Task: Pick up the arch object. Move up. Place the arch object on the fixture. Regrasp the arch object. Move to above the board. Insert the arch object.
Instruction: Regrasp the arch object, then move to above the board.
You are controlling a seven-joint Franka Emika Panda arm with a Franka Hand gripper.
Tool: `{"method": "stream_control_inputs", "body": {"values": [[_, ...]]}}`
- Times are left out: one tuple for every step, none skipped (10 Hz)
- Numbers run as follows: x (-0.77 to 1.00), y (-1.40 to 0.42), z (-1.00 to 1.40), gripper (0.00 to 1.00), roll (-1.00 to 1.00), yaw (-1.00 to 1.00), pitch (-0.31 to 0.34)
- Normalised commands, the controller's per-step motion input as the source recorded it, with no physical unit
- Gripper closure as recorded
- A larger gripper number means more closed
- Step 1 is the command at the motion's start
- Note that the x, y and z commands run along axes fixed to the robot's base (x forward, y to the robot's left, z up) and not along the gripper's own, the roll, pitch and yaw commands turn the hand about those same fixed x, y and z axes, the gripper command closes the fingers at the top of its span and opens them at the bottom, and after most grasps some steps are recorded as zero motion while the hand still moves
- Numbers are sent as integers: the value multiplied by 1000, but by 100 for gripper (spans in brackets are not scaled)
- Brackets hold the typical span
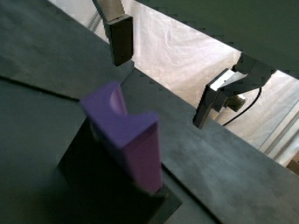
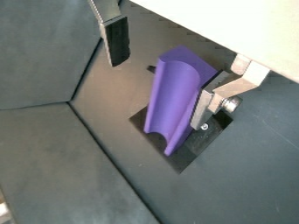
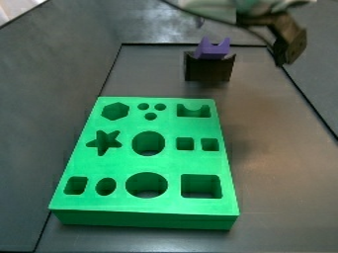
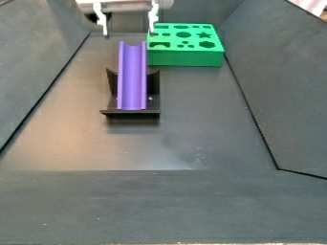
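The purple arch object (image 4: 130,75) lies lengthwise on the dark fixture (image 4: 132,113), groove side up. It also shows in a side view (image 3: 214,45) on the fixture (image 3: 209,67), and in both wrist views (image 1: 126,131) (image 2: 176,96). My gripper (image 4: 125,24) is open and empty. It hovers just above the arch's far end, with one finger (image 2: 117,39) off to one side and the other finger (image 2: 214,98) close beside the arch. The bright green board (image 3: 152,158) with shaped cut-outs lies flat, apart from the fixture.
Dark sloping walls (image 4: 52,86) enclose the dark floor on both sides. The board (image 4: 185,40) lies just beyond the fixture in a side view. A pale cloth surface (image 1: 187,52) shows past the wall's edge.
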Motion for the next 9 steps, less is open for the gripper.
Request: {"method": "stream_control_inputs", "body": {"values": [[53, 24, -908, 0, 47, -58, -58], [50, 15, -734, 0, 49, -54, -43], [48, 5, -564, 0, 52, -46, -29], [50, 4, -399, 0, 54, -37, -13], [56, 1, -237, 0, 52, -26, 2], [0, 0, 0, 100, 0, 0, 0], [-125, -57, 1000, 100, -371, 3, -231], [-128, -57, 1000, 100, -368, -6, -229], [-132, -47, 1000, 100, -327, -46, -231]]}}
